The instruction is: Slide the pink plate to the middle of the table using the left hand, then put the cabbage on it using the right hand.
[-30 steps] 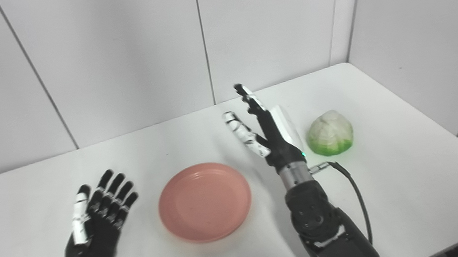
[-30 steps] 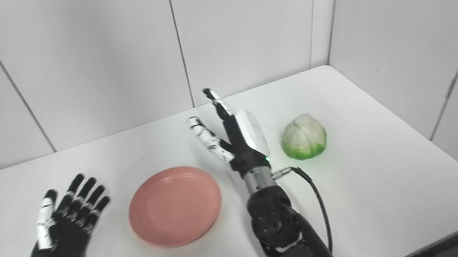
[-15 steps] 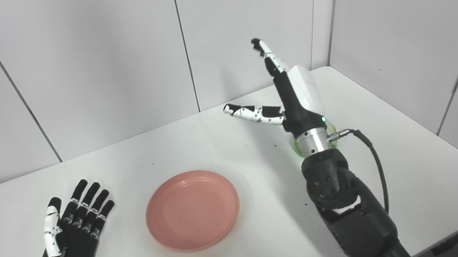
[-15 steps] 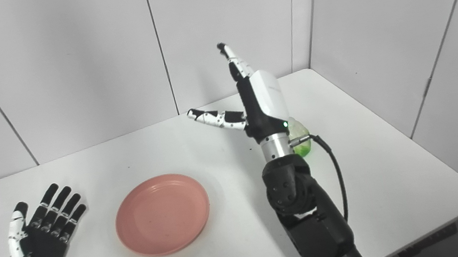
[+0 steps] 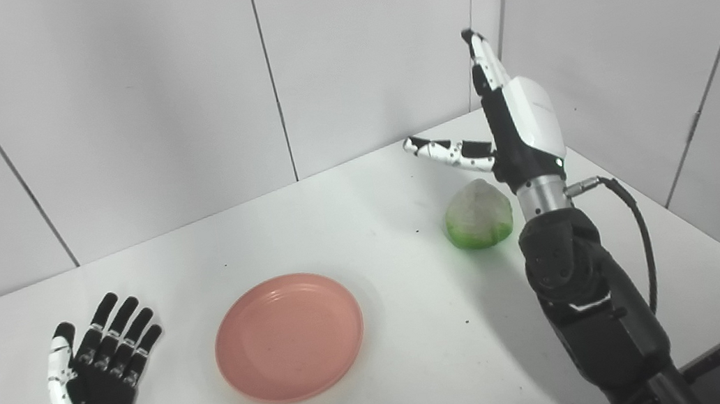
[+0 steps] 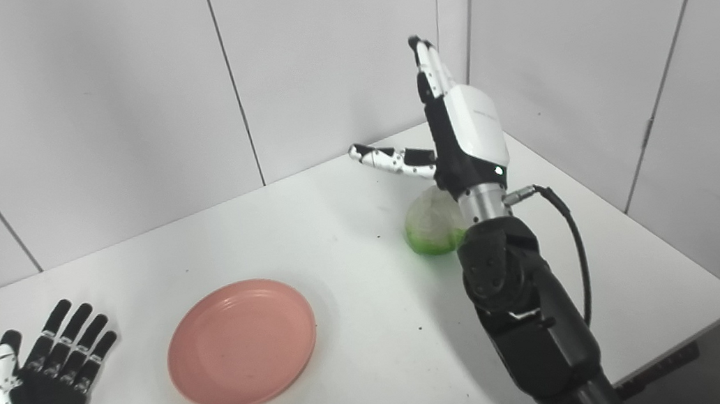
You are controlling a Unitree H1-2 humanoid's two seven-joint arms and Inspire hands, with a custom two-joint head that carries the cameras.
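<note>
Your table (image 5: 364,229) carries the pink plate (image 5: 289,337) near its middle, apparently ready to receive. The cabbage (image 5: 479,215) sits at two o'clock from it, untouched. Your right hand (image 5: 513,127) is raised above the cabbage, fingers spread, empty. Your left hand (image 5: 91,386) rests at nine o'clock, splayed, empty.

L hand (image 5: 87,392) flat, palm up, fingers spread, holding nothing; low, well left of plate (image 5: 289,337). R arm (image 5: 587,311) raised steeply, right of plate. R hand (image 5: 511,121) nearly level, fingers pointing forward and slightly up, thumb (image 5: 448,149) out toward left, holding nothing.
</note>
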